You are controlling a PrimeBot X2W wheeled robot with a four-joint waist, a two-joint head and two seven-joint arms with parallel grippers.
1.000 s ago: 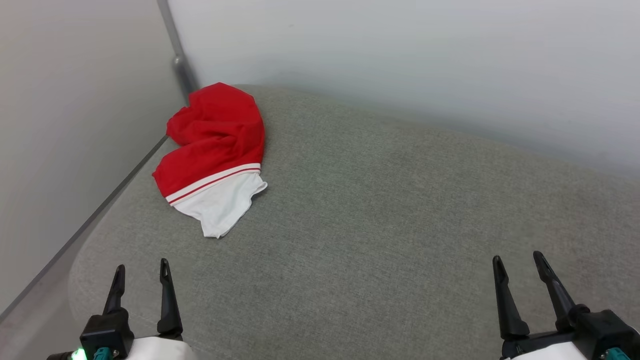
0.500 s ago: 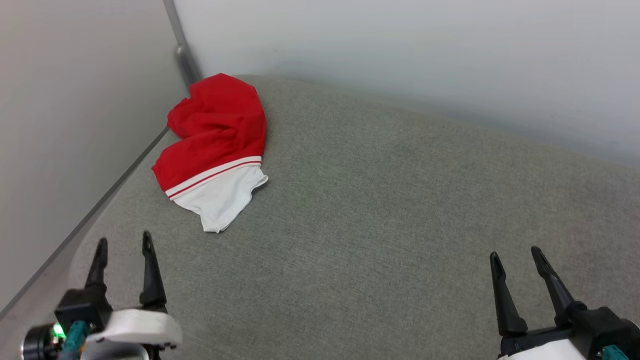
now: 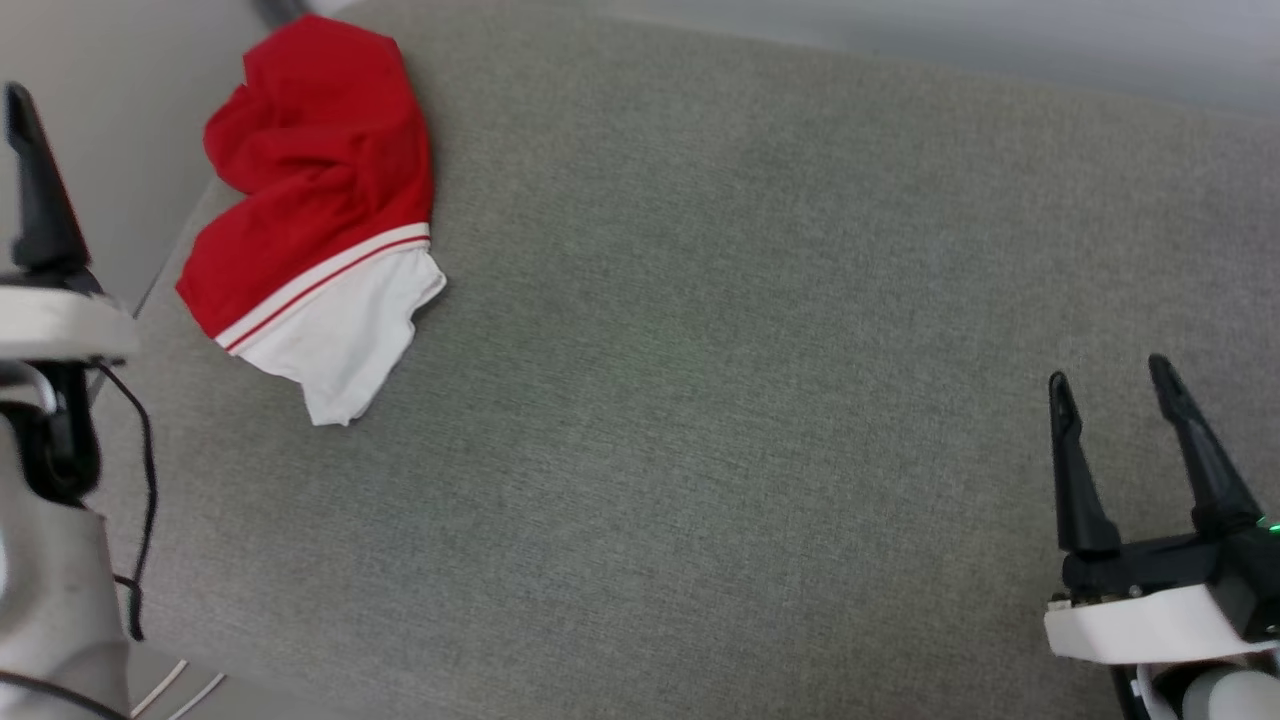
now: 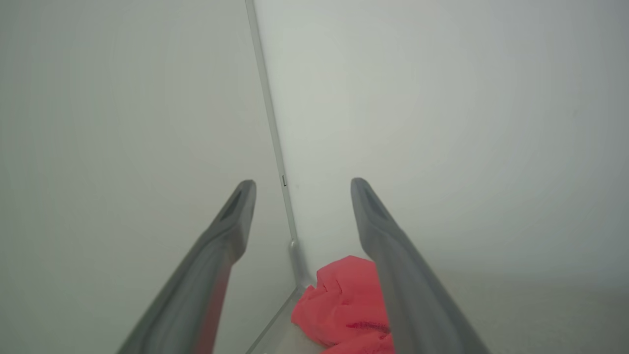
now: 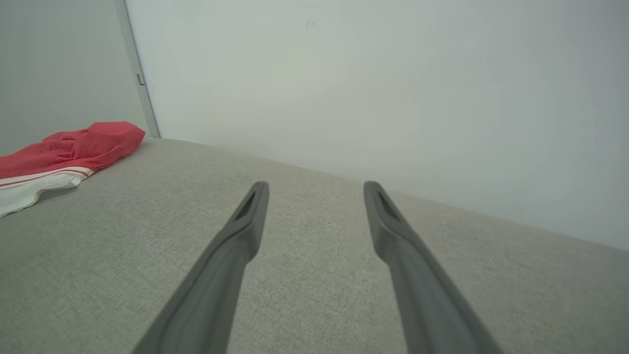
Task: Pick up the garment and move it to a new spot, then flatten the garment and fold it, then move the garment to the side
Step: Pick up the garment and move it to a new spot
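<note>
The garment (image 3: 310, 190) lies crumpled at the far left of the grey fabric surface (image 3: 750, 350), near the corner of the walls. It is red, with striped trim and a white sleeve pointing toward me. My left gripper (image 4: 300, 184) hangs open and empty above and short of the garment (image 4: 344, 300), aimed at the wall corner. One of its dark fingers (image 3: 35, 200) rises at the head view's left edge. My right gripper (image 3: 1109, 372) is open and empty over bare fabric at the lower right, far from the garment (image 5: 73, 147).
Pale walls close the surface at the left and back, meeting at a grey corner post (image 4: 275, 147). A black cable (image 3: 140, 480) hangs along my left arm. Wide bare fabric stretches between the garment and my right gripper (image 5: 317, 186).
The head camera has tilted down, so the whole picture has shifted. My left arm has risen and swung out to the left edge. The garment lies as before, and both grippers stay open.
</note>
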